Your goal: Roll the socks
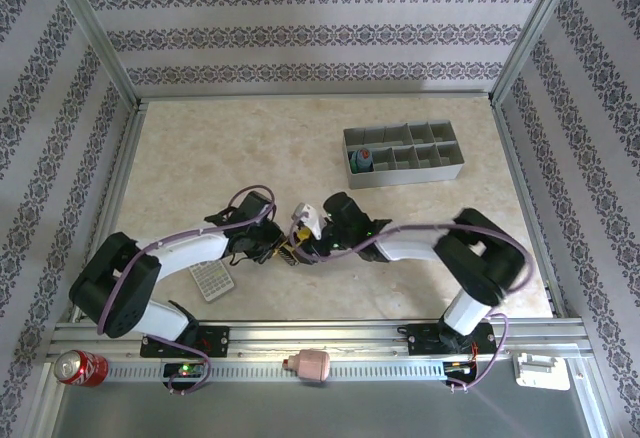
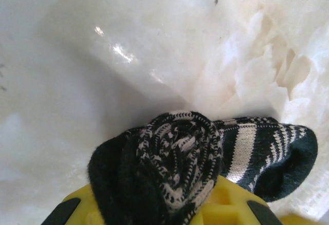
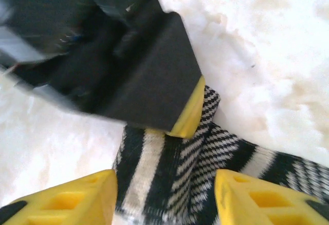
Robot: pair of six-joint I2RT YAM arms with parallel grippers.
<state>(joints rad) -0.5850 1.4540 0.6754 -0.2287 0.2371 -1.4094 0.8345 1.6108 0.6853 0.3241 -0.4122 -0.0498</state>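
Marble-look tabletop (image 1: 200,148), patterned wallpaper (image 1: 300,38) all round. Left tool (image 1: 275,248) clamped on the rolled end of the b&w striped sock (image 2: 180,148), front-centre of tabletop. Right tool (image 3: 164,194) spread wide, straddling the sock's flat part.

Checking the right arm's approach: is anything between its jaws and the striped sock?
Nothing visible. The right gripper straddles the striped sock with open jaws; just beyond, a fingertip of the left gripper rests on the fabric.
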